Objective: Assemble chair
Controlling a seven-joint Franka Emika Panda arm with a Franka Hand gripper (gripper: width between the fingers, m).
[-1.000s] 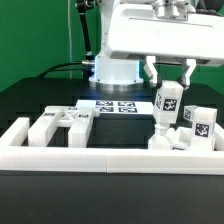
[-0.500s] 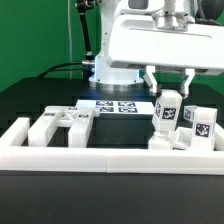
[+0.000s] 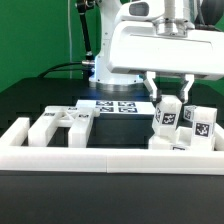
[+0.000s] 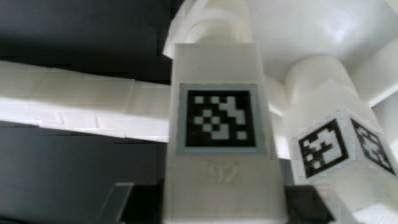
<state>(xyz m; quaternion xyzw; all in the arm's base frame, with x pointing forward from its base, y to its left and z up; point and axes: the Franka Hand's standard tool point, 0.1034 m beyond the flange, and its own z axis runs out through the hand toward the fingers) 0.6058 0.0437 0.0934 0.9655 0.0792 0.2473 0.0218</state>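
Observation:
My gripper (image 3: 168, 98) is shut on an upright white square bar (image 3: 166, 118) with a black-and-white tag, at the exterior view's right. The bar's lower end is among other white chair pieces (image 3: 178, 140) behind the front rail. A second tagged white piece (image 3: 200, 124) stands just to its right. Flat white chair panels (image 3: 60, 124) lie at the exterior view's left. In the wrist view the held bar (image 4: 222, 110) fills the middle between my dark fingers (image 4: 139, 203), with a square tagged piece (image 4: 331, 135) beside it.
The long low white border rail (image 3: 100, 156) runs across the front. The marker board (image 3: 115, 106) lies flat behind the parts, near the arm's base (image 3: 112, 70). The tabletop is black, with a green backdrop behind.
My gripper has come down with the tagged bar, so the bar now sits lower among the pieces. Other parts have not moved.

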